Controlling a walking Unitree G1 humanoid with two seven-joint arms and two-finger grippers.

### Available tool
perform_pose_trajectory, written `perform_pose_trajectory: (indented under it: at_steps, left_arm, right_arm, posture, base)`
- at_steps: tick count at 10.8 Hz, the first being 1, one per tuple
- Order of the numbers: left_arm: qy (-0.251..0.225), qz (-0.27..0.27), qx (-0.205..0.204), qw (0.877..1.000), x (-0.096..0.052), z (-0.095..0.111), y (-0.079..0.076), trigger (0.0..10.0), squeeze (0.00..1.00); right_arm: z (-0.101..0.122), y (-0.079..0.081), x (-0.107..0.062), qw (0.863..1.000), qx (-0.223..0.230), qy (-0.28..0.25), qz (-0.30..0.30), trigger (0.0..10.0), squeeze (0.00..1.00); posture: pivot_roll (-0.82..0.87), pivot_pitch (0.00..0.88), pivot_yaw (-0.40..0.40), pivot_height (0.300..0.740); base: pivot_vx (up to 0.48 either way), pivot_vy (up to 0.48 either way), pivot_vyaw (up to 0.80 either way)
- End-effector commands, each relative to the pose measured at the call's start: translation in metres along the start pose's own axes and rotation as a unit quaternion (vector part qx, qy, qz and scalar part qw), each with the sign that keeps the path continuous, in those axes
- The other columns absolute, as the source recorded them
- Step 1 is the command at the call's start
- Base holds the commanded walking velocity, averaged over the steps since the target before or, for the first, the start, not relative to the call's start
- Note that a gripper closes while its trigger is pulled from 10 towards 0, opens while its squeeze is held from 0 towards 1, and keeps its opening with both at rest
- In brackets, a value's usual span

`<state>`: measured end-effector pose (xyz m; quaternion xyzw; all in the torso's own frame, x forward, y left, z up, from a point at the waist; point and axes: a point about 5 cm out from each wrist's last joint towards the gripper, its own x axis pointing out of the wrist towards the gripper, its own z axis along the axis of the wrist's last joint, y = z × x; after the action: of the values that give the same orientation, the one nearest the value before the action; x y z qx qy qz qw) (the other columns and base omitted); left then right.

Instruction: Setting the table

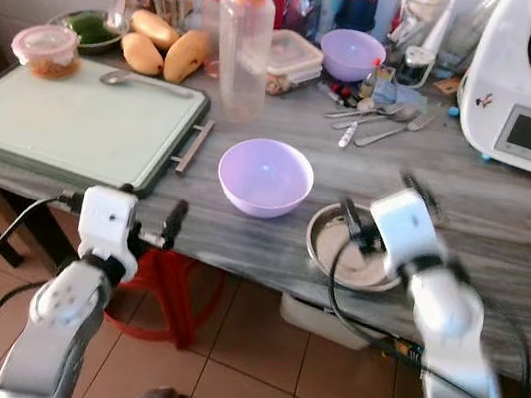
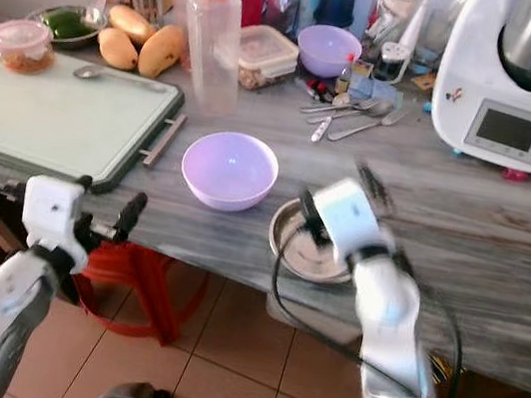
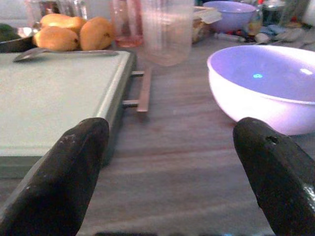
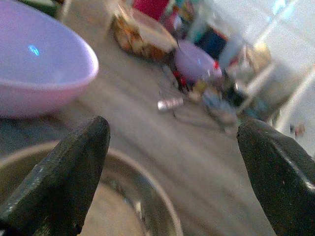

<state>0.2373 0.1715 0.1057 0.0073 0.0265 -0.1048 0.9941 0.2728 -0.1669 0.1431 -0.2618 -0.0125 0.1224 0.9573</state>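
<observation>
1. Right gripper (image 1: pixel 386 203): raised on a bent silver arm above the near edge of the grey table (image 1: pixel 504 227); the arm is blurred. In the right wrist view the two black fingers (image 4: pixel 64 177) are seen spread wide, with nothing between them.
2. Metal dish (image 1: pixel 323 249): round, shallow, directly beneath the right gripper and partly covered by it; its rim is seen just under the fingers in the wrist view.
3. Lilac bowl (image 1: pixel 265 176): upright, just to the left of the right gripper and beside the metal dish; ahead and to the right of the left gripper.
4. Left gripper (image 1: pixel 155 227): held at the table's front edge on a forearm angled upward; fingers (image 3: pixel 59 177) parted wide, holding nothing, pointed across the tabletop.
5. Green cutting board (image 1: pixel 76 119): flat, ahead and to the left of the left gripper, its handle (image 1: pixel 193 145) facing the lilac bowl.
6. Clear bottle with orange cap (image 1: pixel 242 44): upright, beyond the lilac bowl, well ahead of both grippers.
7. Cutlery (image 1: pixel 380 116): loose pieces lying far ahead of the right gripper.
8. Second lilac bowl (image 1: pixel 353 53): at the back of the table, beyond the cutlery.
9. Mangoes (image 1: pixel 163 47): grouped beyond the board's far edge.
</observation>
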Motion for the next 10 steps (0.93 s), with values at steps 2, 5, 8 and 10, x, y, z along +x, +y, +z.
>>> perform_pose_trajectory:
  at_steps: [2,5,8,10]
  left_arm:
    - [0.016,-0.022,0.004,1.0,-0.014,-0.005,-0.007,10.0,0.0]
    - [0.021,-0.029,-0.004,0.999,-0.014,-0.004,-0.009,10.0,0.0]
    - [0.03,-0.049,-0.008,0.998,-0.02,-0.005,-0.011,10.0,0.0]
    - [0.034,-0.05,-0.007,0.998,-0.021,-0.006,-0.01,10.0,0.0]
  right_arm:
    - [-0.016,0.002,-0.011,0.995,0.066,0.065,-0.022,10.0,1.0]
    - [-0.031,0.009,-0.015,0.984,0.123,0.132,-0.015,10.0,1.0]
    - [-0.033,0.024,-0.013,0.975,0.156,0.159,0.029,10.0,1.0]
    - [-0.023,0.031,-0.009,0.975,0.157,0.144,0.06,10.0,1.0]
  posture:
    - [-0.04,0.0,0.04,0.74]
    - [-0.04,0.0,0.039,0.74]
    - [-0.04,0.0,0.04,0.74]
    - [-0.04,0.0,0.039,0.74]
  base:
    - [0.0,0.0,0.0]
    - [0.0,0.0,0.0]
    - [0.0,0.0,0.0]
    - [0.0,0.0,0.0]
